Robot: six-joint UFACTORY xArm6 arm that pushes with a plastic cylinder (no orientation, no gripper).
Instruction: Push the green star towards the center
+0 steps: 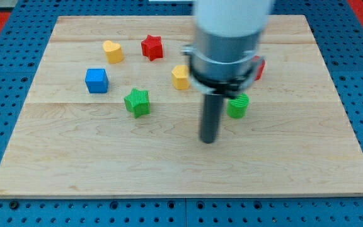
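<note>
The green star [137, 102] lies on the wooden board [106, 164], left of the board's middle. My tip [208, 140] rests on the board well to the right of the star and slightly lower, apart from it. A green block [237, 106], shape unclear, sits just up and right of the rod, partly hidden by it.
A blue cube [96, 81] lies left of the star. A yellow heart-like block [113, 51] and a red star [151, 47] lie toward the view's top. A yellow block [180, 77] and a red block [259, 67] are partly hidden by the arm.
</note>
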